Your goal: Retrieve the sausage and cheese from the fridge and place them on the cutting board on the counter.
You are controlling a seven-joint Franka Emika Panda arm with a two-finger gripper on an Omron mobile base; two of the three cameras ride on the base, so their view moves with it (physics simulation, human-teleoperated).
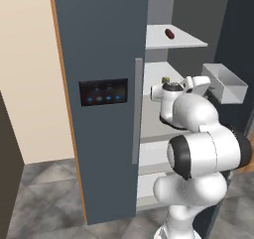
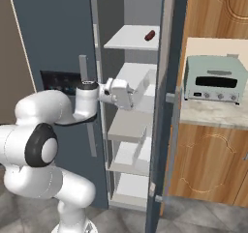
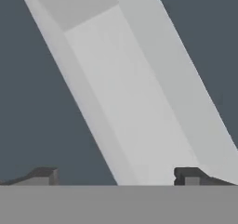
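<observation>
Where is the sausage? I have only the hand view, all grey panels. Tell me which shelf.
Observer: The sausage lies on the top shelf of the fridge.
Operator: Report the gripper's height against it.
Observer: The gripper is open, inside the fridge at about the level of the second shelf, one below the sausage.
Operator: Name what stands right of the fridge.
Observer: A pale green toaster oven on the counter.

At the right of the right base view we saw a pale green toaster oven (image 2: pixel 211 78) with dark glass, and below it brown wooden cabinets (image 2: pixel 203 164) over grey floor tiles (image 1: pixel 44 198).
</observation>
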